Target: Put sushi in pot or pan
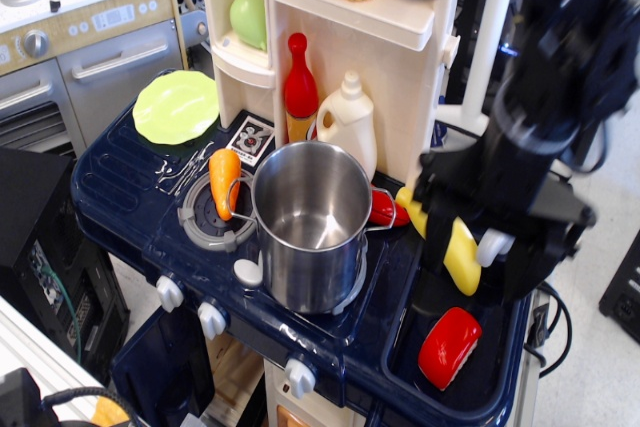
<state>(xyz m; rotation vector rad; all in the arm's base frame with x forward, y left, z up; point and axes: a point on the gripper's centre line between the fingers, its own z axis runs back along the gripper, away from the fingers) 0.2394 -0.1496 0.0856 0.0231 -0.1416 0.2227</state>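
Observation:
The sushi [449,347], a glossy red oblong piece, lies in the dark blue sink basin [500,367] at the front right of the toy kitchen. The shiny steel pot [300,267] stands upright and empty on the right burner, to the sushi's left. My black gripper [480,272] hangs above the sink, a little above and behind the sushi. Its fingers [435,247] are spread apart with nothing held, and they straddle the yellow banana [460,255].
An orange carrot [224,179] lies on the left burner. A small red piece [385,210] sits behind the pot's right handle. A red bottle [301,87] and a cream jug [347,122] stand against the shelf unit, and a green plate [176,107] lies at the back left.

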